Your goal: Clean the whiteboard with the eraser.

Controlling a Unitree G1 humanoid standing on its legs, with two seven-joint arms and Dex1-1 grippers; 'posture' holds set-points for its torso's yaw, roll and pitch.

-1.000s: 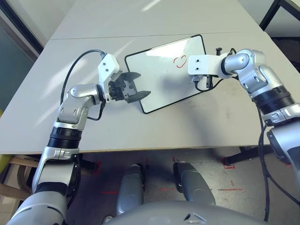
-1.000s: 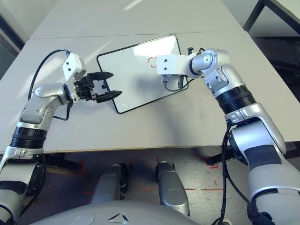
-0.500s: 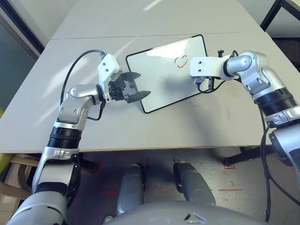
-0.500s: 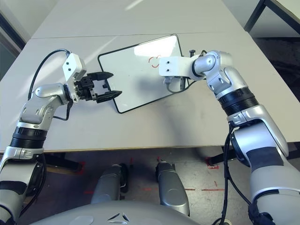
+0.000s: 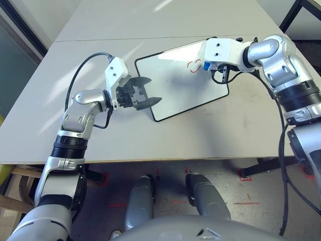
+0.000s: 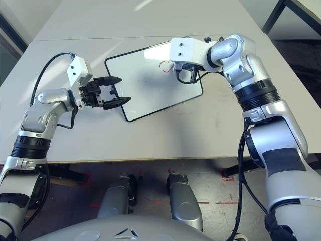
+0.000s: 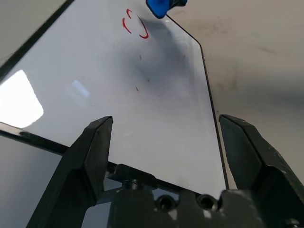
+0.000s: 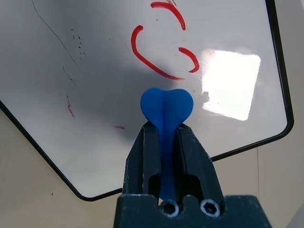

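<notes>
So the left gripper [image 5: 144,92] sits at the near left corner of the whiteboard [image 5: 173,85] with its jaws spread wide, nothing in them; the board lies flat on the grey table [image 5: 75,65], turned at an angle. Further back on the right, the right gripper [image 8: 165,130] is clamped tight on the blue eraser [image 8: 166,107], hanging above the board just by the red scribble [image 8: 159,52] near its far right corner.

A pale grey table [image 5: 165,140] stands above red floor marks [image 5: 245,176].

Eraser [image 8: 166,108] partly hidden between right jaws; whiteboard [image 7: 118,104] cropped in wrist views
</notes>
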